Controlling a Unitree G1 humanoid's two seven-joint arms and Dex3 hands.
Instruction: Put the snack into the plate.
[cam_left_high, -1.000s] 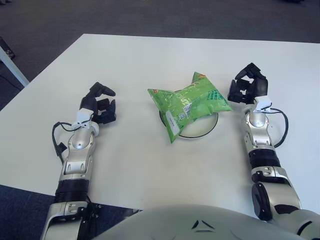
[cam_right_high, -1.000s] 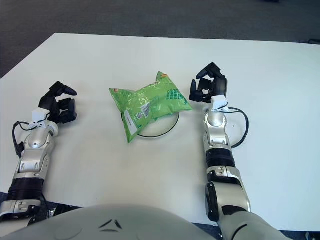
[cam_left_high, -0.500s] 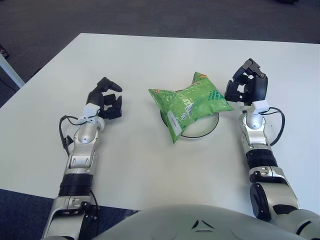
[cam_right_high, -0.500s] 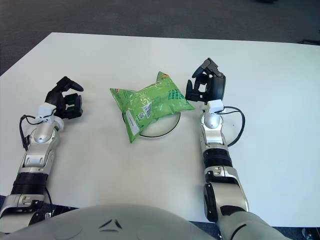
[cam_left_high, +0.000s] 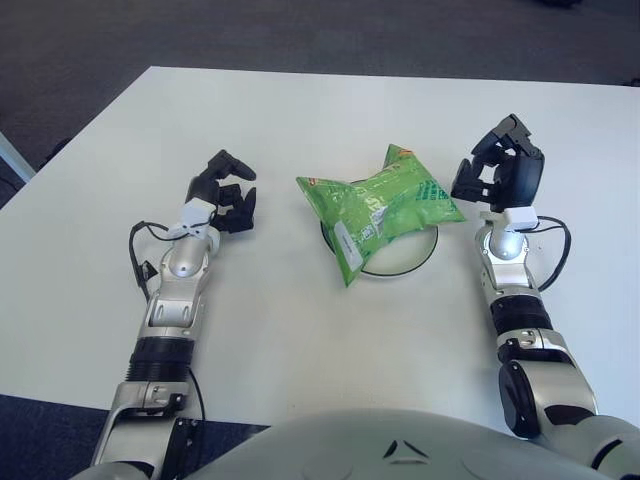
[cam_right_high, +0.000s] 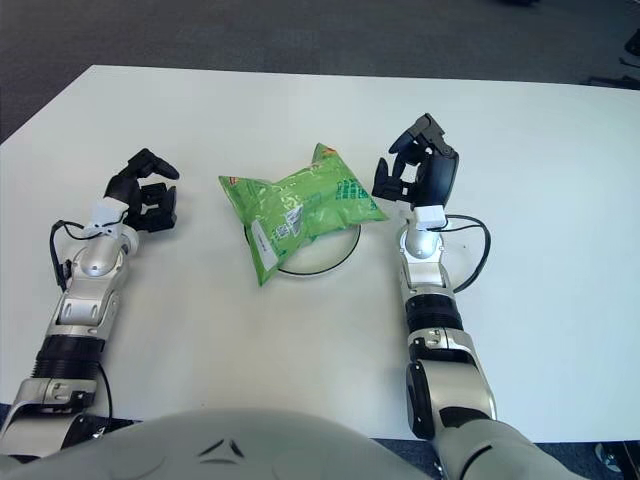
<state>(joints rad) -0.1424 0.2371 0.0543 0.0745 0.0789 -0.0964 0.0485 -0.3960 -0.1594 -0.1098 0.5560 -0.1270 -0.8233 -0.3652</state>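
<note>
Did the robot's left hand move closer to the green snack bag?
Yes. The left hand has slid right across the table toward the green snack bag, which lies unmoved on the plate. A gap remains between them.

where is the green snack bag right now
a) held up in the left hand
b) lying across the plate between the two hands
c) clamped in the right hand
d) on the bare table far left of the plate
b: the green snack bag lies on the plate, covering much of it, while the left hand and right hand sit apart on either side, holding nothing.
</note>
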